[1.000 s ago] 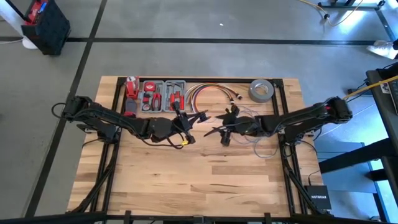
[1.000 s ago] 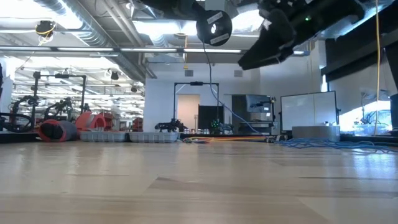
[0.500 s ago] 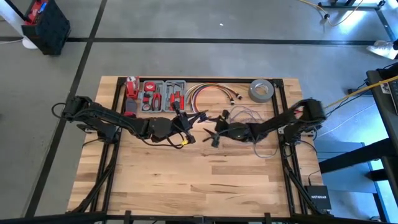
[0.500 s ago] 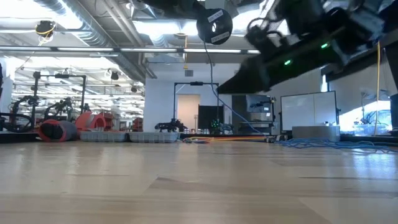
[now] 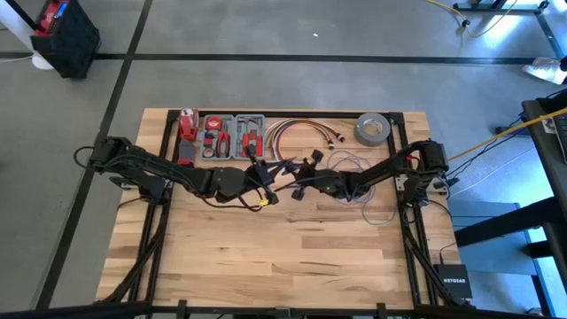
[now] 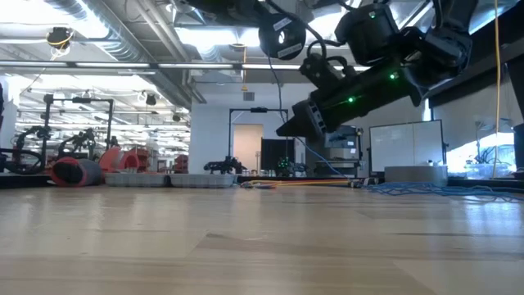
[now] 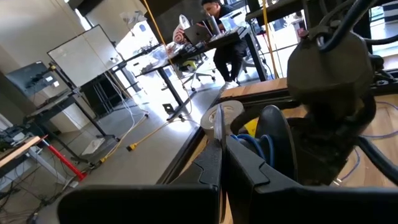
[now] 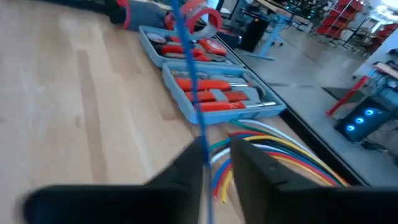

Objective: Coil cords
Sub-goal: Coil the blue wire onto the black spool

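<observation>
My left gripper (image 5: pixel 279 168) is held level above the table's middle, shut on the small round black disc (image 6: pixel 282 37). Loops of the thin grey-blue wire (image 7: pixel 252 146) sit beside the disc. From there the wire (image 8: pixel 186 56) runs between the fingers of my right gripper (image 5: pixel 299 179), which faces the left one and slants slightly down. Those fingers stand a narrow gap apart, and I cannot tell whether they touch the wire. More of the wire (image 5: pixel 354 164) lies in loose loops on the table under the right arm. My left gripper pinches the disc by its rim (image 7: pixel 219 124) between its two shut fingers, coming level from the table's left. The disc is lifted well clear of the table, and a thin cord (image 6: pixel 276 82) hangs down from it.
Along the far edge lie a grey tray of red-handled tools (image 5: pixel 232 137), a bundle of red, yellow and white cables (image 5: pixel 301 133) and a grey tape roll (image 5: pixel 373 129). The near half of the wooden table (image 5: pixel 283 257) is bare. People sit at desks beyond the table.
My right gripper has come down and gone toward the table's left, up to the left gripper and the disc, tipping its nose downward and rolling a little. The left gripper and the disc have kept still.
</observation>
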Controlling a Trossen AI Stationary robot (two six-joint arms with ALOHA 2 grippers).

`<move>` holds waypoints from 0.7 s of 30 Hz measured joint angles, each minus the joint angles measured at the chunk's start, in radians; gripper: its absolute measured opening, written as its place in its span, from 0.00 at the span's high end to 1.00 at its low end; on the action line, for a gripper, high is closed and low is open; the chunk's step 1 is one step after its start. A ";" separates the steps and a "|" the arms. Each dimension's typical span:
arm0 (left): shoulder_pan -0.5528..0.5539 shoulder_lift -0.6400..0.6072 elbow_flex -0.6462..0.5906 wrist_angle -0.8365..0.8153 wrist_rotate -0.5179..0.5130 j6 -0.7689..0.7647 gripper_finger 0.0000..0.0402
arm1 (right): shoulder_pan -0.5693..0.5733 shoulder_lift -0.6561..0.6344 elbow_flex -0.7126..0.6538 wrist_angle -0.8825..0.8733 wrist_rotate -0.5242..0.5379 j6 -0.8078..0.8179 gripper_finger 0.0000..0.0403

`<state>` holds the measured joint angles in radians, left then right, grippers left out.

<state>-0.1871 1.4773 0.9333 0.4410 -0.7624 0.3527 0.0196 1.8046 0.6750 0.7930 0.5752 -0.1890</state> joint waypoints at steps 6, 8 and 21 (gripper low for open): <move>0.000 0.000 0.000 -0.010 0.000 0.000 1.00 | 0.037 -0.013 0.000 -0.041 0.111 -0.064 0.96; -0.003 0.000 0.000 -0.012 0.000 0.002 1.00 | 0.041 -0.044 -0.008 -0.079 0.149 -0.071 0.97; 0.003 0.002 0.000 -0.067 0.115 0.018 1.00 | -0.042 -0.287 -0.221 -0.083 0.138 0.064 0.98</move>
<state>-0.1844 1.4792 0.9329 0.3739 -0.6473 0.3710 -0.0219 1.5180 0.4536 0.7098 0.7128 -0.1247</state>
